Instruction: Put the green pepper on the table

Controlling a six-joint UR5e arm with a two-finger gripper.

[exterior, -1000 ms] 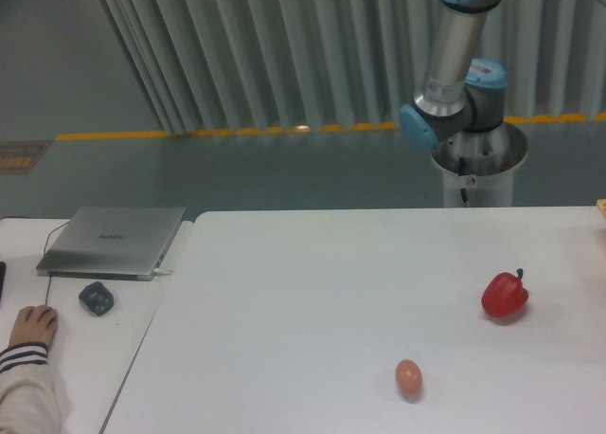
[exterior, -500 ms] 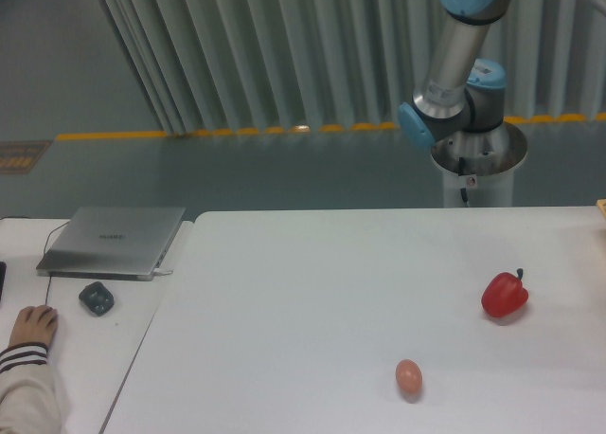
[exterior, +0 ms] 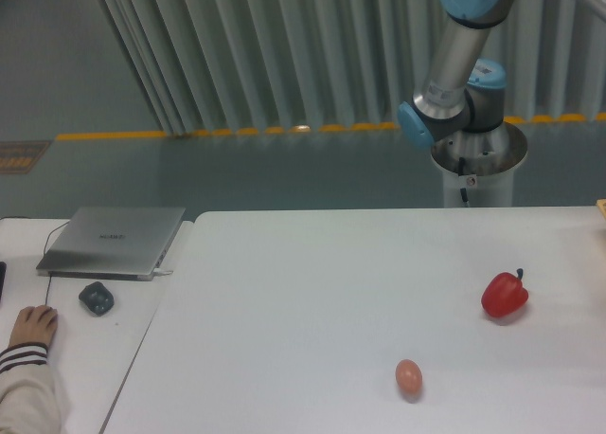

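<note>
— What has changed since a moment ago?

— Little. My arm [exterior: 453, 69] has swung its upper link a bit more to the right; the blue cap at the top edge sits further right than a second ago. The elbow joint over my base [exterior: 478, 169] is about where it was.

— And your end effector?

— Out of the picture. It lies somewhere past the top right edge, so I cannot tell whether it is wide, narrow or holding something.

— Where is the pepper you are meant to place?

— The green pepper does not show either. The desk [exterior: 303, 301] carries a red pepper [exterior: 504, 295] near its right side, stem up, and an egg [exterior: 408, 376] nearer the front edge, left of the red one and well apart from it. Neither has moved.

— Anything on the left?

— A smaller desk [exterior: 104, 349] touching mine, with a closed laptop [exterior: 114, 240], a dark mouse [exterior: 97, 298] just in front of it, and a person's hand [exterior: 34, 326] in a striped sleeve resting at the corner, same as before.
</note>
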